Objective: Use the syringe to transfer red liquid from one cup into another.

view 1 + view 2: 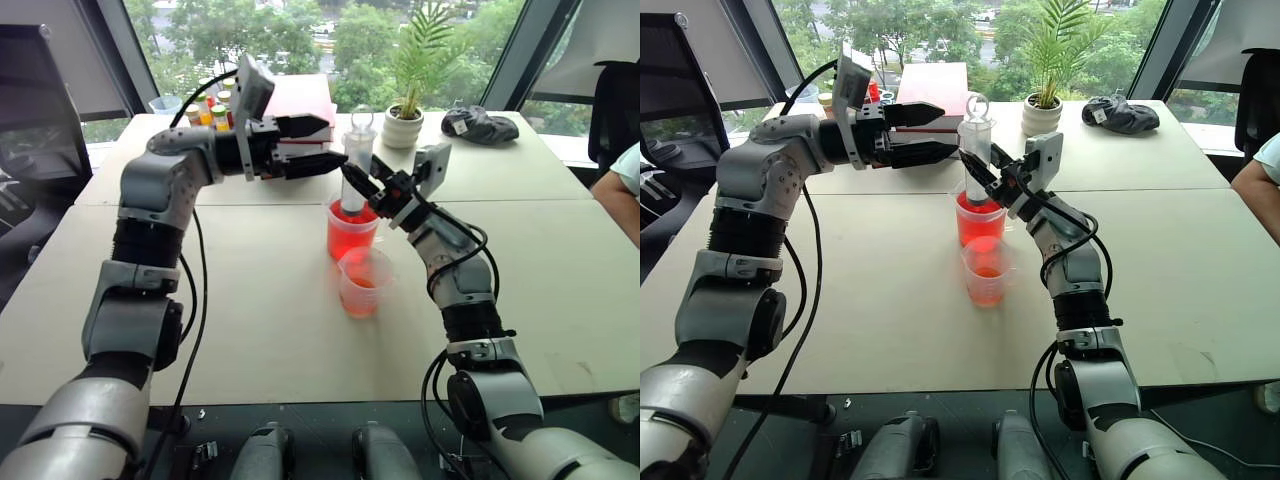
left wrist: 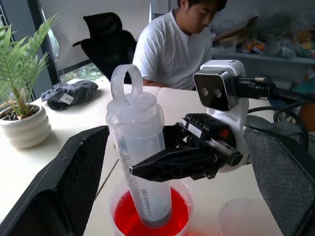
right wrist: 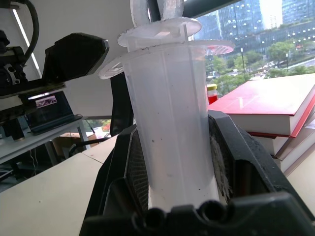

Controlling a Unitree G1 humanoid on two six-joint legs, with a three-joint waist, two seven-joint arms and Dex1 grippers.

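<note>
A pale worktop (image 1: 250,300) of joined panels runs from the near edge back to tall windows with trees outside. Nearest on it stands the smaller cup (image 1: 364,283), pink-tinted, with a little red liquid at its bottom. Just behind it, almost touching, stands the larger cup (image 1: 352,228), mostly full of red liquid (image 1: 351,232). The syringe (image 1: 356,170) stands upright in this larger cup, its lower end dipped in the liquid and its ring-topped plunger pushed in.

The right hand (image 1: 352,178) reaches up and leftward from a bent forearm, and its fingers are clamped on the syringe's barrel. The right wrist view shows that grip close: the clear barrel fills the gap between the two black pads, with the flange and plunger top above. The left wrist view adds the barrel's printed scale, the red pool around its foot, and a person in a white shirt seated beyond the worktop.

The left hand (image 1: 305,145) is held level at the height of the syringe's top, pointing right toward it, fingers spread wide with nothing between them. Its tips are just beside the syringe without touching.

Farther back are a stack of red books (image 1: 300,98), small bottles (image 1: 212,108), a potted plant (image 1: 405,125) and a dark bundle (image 1: 480,124). An office chair (image 2: 110,44) stands behind.
</note>
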